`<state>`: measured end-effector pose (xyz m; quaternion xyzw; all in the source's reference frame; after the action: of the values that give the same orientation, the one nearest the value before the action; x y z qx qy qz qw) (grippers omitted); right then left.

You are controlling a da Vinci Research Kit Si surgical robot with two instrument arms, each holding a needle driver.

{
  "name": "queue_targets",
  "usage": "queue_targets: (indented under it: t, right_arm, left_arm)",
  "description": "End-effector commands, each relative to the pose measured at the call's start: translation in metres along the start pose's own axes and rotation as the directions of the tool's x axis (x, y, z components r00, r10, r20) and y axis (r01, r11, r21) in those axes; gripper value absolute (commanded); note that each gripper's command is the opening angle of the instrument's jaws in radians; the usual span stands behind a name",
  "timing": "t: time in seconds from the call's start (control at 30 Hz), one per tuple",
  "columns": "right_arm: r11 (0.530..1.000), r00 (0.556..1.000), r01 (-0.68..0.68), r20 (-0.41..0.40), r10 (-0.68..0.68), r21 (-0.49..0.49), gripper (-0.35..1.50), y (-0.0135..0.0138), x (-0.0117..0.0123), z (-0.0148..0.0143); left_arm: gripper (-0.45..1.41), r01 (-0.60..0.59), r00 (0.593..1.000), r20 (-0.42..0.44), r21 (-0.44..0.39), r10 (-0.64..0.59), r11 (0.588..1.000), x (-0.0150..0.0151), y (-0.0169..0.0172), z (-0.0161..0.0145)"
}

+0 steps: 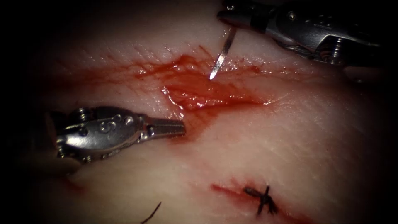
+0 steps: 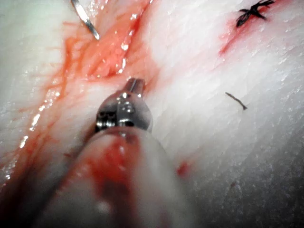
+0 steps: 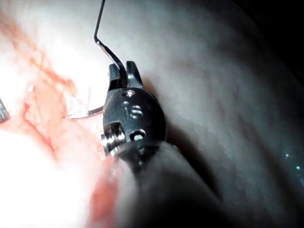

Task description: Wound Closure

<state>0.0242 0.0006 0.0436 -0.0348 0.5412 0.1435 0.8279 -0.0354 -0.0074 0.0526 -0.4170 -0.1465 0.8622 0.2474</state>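
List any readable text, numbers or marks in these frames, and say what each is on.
Right end effector: engraved mark on its body, perhaps "IS", too blurred to be sure.
Left end effector: engraved mark on its body, too blurred to read.
No other text.
The right end effector holds the needle near its tail. The needle tip is free over the cut, not in the tissue. The left end effector holds nothing.

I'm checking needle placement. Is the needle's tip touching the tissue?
Cannot tell. In the endoscope view the needle, held by the right tool's fingers, points at the tissue beside the cut; no gap or contact shows plainly.
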Motion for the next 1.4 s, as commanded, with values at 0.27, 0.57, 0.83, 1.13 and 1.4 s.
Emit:
queue_targets:
  t: [0.27, 0.57, 0.83, 1.13, 1.4]
  right_arm:
    - [1.0, 1.0, 0.013, -0.005, -0.013, 0.013, -0.35, -0.002, 0.0005, 0.002]
    - [0.998, 0.997, 0.066, 0.029, -0.067, 0.008, -0.35, -0.0043, -0.0009, 0.0025]
    - [0.949, 0.951, 0.309, 0.04, -0.307, -0.064, -0.35, -0.0066, -0.0014, 0.0026]
    - [0.854, 0.862, 0.505, 0.031, -0.505, -0.126, -0.35, -0.0093, 0.0003, 0.0029]
    - [0.825, 0.831, 0.553, 0.011, -0.556, -0.116, -0.35, -0.0109, -0.0004, 0.0028]
  left_arm:
    - [-0.03, 0.001, 1.0, -0.001, -0.001, -0.001, 1.0, 0.0, 0.0, 0.0007]
    - [-0.03, 0.0, 1.0, -0.001, -0.009, 0.0, 1.0, 0.0005, 0.0003, 0.0002]
    - [-0.03, -0.002, 1.0, 0.004, -0.009, 0.002, 1.0, 0.001, 0.0002, -0.001]
    - [-0.03, 0.0, 1.0, 0.015, -0.003, 0.0, 1.0, 0.0011, -0.0002, -0.0028]
    - [-0.03, 0.0, 1.0, 0.014, -0.002, 0.0, 1.0, 0.001, -0.0006, -0.0042]
